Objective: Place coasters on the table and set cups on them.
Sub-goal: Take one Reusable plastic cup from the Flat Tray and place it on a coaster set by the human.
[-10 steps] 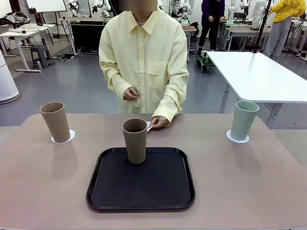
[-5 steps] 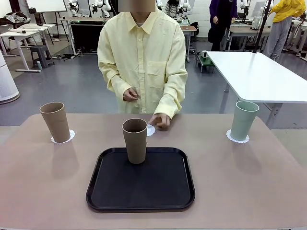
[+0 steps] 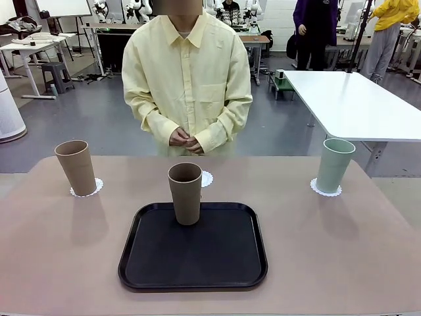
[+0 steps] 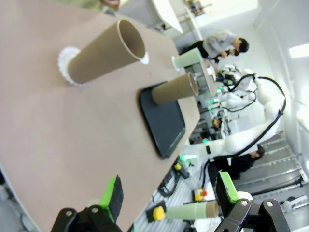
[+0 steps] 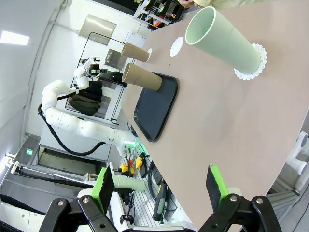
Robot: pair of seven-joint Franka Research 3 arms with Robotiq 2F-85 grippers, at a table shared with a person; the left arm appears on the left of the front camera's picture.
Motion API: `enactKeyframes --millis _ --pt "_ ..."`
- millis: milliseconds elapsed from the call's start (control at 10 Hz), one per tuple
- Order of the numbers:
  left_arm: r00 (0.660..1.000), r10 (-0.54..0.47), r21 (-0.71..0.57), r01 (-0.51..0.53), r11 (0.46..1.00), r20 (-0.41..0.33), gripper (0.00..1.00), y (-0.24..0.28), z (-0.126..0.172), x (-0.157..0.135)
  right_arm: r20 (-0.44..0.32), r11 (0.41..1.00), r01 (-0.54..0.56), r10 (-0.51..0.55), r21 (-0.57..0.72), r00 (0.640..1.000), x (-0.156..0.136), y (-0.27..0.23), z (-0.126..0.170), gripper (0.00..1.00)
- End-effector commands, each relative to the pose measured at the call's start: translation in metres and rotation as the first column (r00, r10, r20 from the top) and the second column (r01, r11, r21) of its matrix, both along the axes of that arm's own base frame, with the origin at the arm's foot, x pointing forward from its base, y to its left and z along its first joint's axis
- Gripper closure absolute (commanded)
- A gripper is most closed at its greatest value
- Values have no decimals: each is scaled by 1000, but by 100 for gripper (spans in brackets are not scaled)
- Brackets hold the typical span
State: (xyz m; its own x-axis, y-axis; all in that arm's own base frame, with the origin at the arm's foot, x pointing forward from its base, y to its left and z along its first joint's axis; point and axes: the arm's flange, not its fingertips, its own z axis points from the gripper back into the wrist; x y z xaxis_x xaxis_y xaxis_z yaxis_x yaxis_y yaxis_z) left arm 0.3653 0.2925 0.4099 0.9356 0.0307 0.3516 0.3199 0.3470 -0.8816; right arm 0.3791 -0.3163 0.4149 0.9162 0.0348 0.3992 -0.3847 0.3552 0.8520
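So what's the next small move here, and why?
Probably grasp the brown cup on the black tray, to move it onto the bare coaster behind it; the tan cup and green cup already stand on theirs.

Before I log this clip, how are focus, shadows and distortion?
Front view: sharp, evenly lit, soft shadows on the table. Left wrist view: rolled, wide-angle stretches the tan cup. Right wrist view: rolled too, mint cup elongated, ceiling light glaring top left.

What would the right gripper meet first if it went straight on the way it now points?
The right gripper would probably meet bare table, between tray and green cup; depth is unclear.
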Motion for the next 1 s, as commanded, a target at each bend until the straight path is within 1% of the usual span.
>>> enactKeyframes --millis 0,900 --pt "1000 5 -2 -5 1000 -2 0 1 3 -1 1 1000 3 -3 1 1000 0 -1 0 0" --pt "1000 5 -2 -5 1000 -2 0 1 3 -1 1 1000 3 -3 1 1000 0 -1 0 0"
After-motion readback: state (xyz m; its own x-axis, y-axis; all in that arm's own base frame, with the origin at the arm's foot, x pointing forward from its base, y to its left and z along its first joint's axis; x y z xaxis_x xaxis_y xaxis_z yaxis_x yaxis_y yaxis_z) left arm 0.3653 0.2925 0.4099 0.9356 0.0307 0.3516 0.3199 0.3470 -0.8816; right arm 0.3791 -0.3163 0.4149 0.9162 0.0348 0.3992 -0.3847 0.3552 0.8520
